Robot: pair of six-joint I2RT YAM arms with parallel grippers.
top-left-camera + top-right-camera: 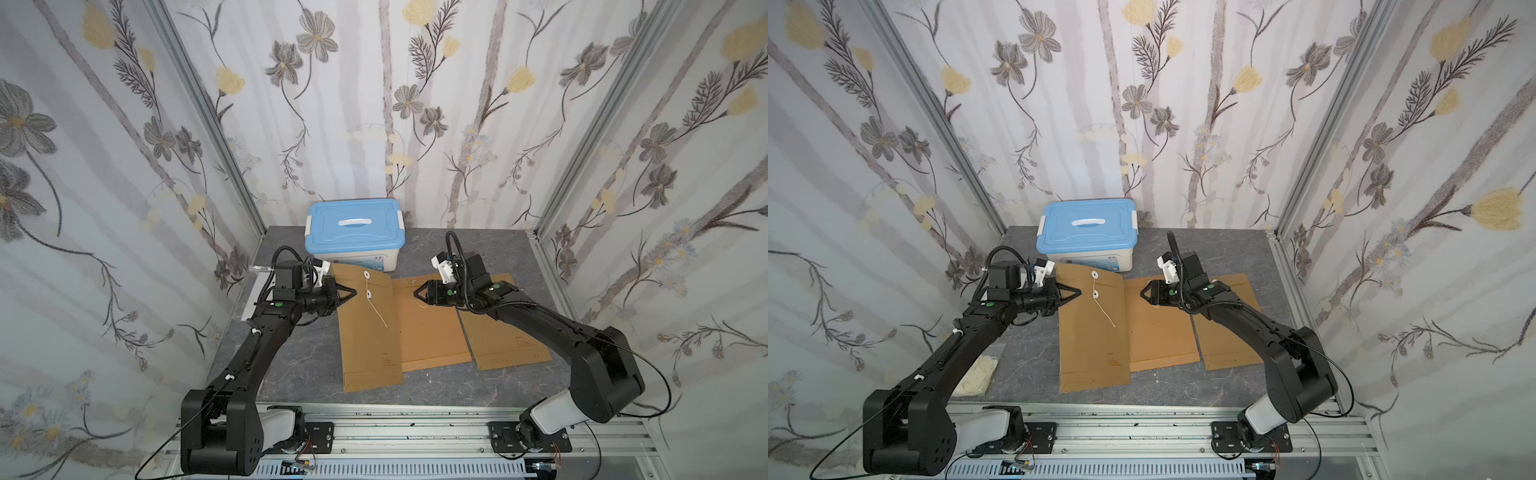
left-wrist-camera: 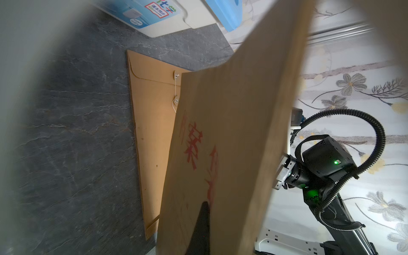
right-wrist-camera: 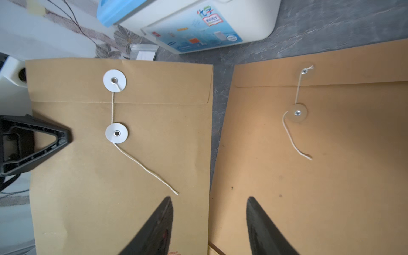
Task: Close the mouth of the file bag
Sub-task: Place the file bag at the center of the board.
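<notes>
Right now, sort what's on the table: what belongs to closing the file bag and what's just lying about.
Job: white-disc file bag, its string, left pincer, right pincer.
Lying about: middle file bag, third file bag, blue-lidded box, plastic pouch.

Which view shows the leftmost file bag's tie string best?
Right wrist view: the string runs sharp between both white discs, tail loose across the file bag. Both top views show it as a thin faint line. Left wrist view sees only that bag's underside; the string is hidden.

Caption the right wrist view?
Open right gripper above white-disc brown paper file bag, cream string trailing loose, beside second brown bag.
</notes>
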